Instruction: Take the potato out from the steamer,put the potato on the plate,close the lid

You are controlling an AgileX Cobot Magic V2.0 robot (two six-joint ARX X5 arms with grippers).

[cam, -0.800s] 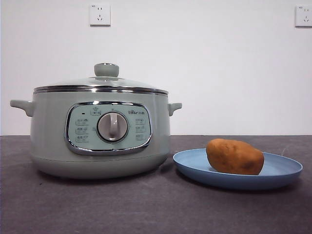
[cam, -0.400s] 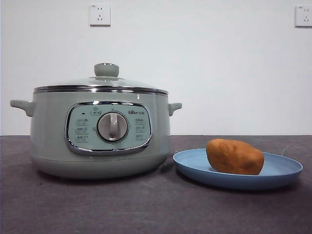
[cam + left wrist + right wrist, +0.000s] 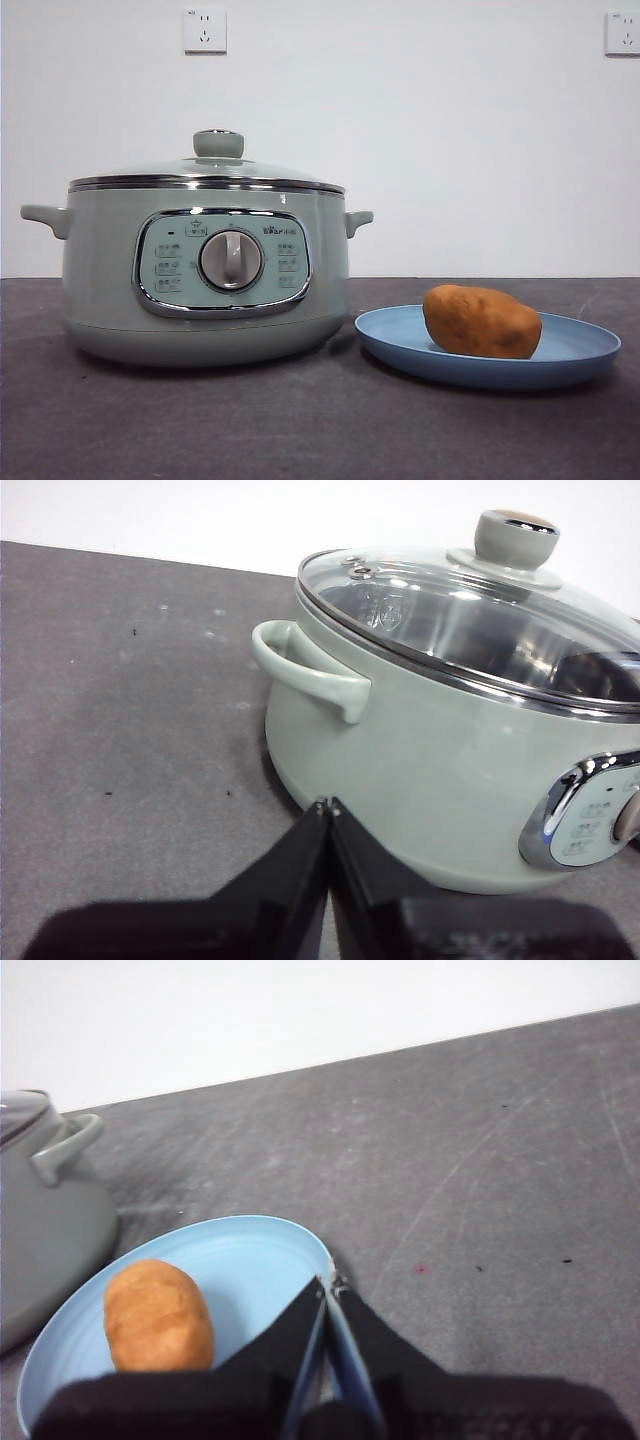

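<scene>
The pale green steamer (image 3: 205, 270) stands at the left of the dark table with its glass lid (image 3: 207, 172) seated on the rim. To its right the orange-brown potato (image 3: 481, 321) lies on the light blue plate (image 3: 580, 350). In the left wrist view my left gripper (image 3: 327, 805) is shut and empty, hanging beside the steamer (image 3: 440, 770) below its side handle; the lid (image 3: 470, 610) covers the pot. In the right wrist view my right gripper (image 3: 329, 1285) is shut and empty, above the plate (image 3: 250, 1260) near its rim, with the potato (image 3: 158, 1317) off to one side. Neither arm shows in the front view.
A white wall with two power sockets (image 3: 204, 30) rises behind the table. The steamer's side handle (image 3: 65, 1148) shows beside the plate in the right wrist view. Bare dark tabletop (image 3: 300, 430) lies in front of the pot and plate.
</scene>
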